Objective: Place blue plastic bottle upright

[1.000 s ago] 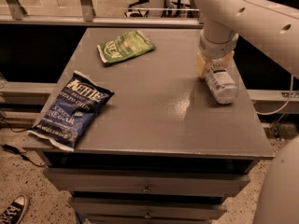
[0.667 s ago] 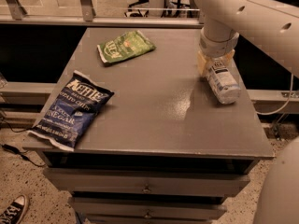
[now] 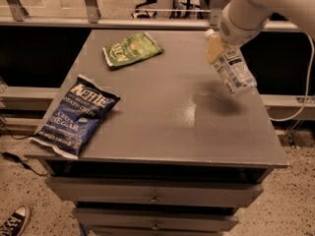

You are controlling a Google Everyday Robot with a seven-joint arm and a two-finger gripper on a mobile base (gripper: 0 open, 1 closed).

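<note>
end effector (image 3: 215, 47), upper right, half-hidden, grips tilted blue bottle (image 3: 235, 73).

- The blue plastic bottle (image 3: 233, 69) is small, clear and pale bluish, with a white cap and a white label bearing dark print
- It hangs tilted over the right side of the table (image 3: 162, 127), not touching it, cap up and left, base down and right
- The gripper (image 3: 215, 47) clasps it just below the cap
</note>
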